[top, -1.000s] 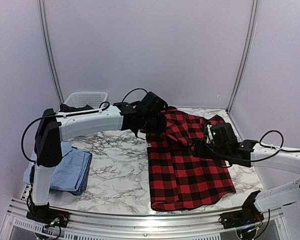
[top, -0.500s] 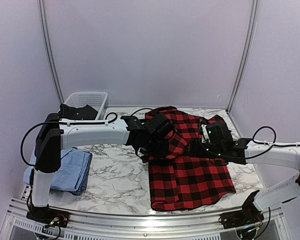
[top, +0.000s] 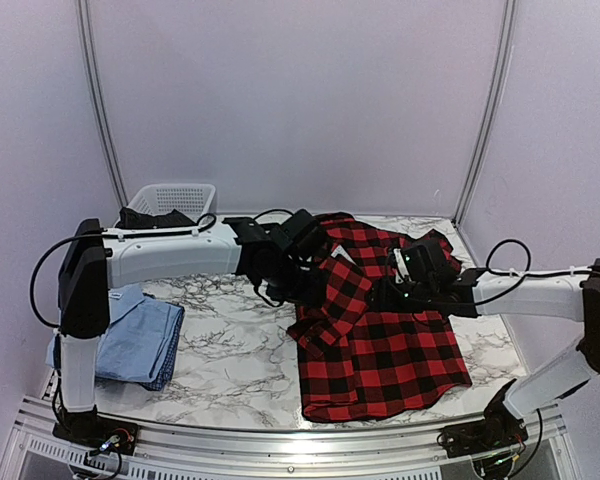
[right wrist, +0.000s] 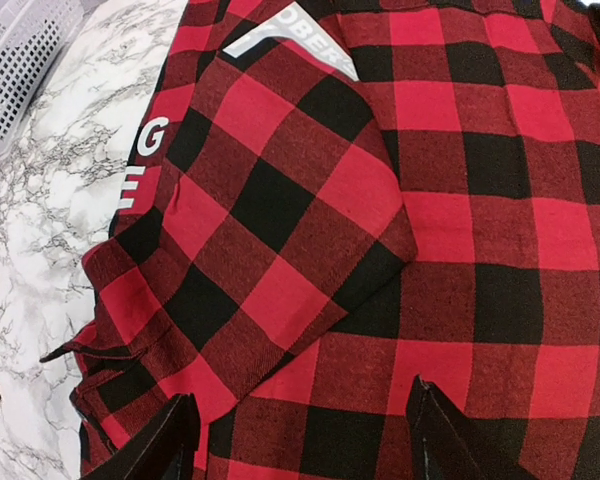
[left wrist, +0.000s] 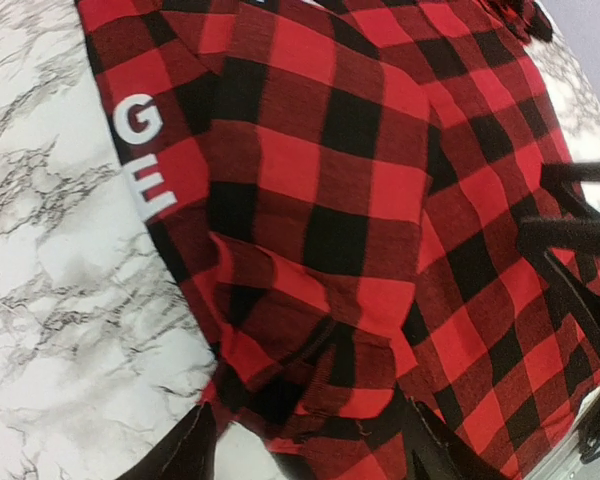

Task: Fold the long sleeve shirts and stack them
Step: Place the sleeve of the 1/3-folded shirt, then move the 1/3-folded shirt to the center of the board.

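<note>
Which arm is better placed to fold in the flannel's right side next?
Right. The right gripper hangs open over the flannel shirt's right half. The left gripper, also open, is over the folded sleeve at the left edge and would have to reach across.

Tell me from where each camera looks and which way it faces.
Top external: above and behind the bases, facing forward and down; shows both arms, table, flannel shirt, blue shirt, basket.
Left wrist: on the left arm, looking down at the flannel shirt; open left gripper at bottom edge.
Right wrist: likewise on the right arm; open right gripper at bottom.
Both wrist views share the white letters GE.
</note>
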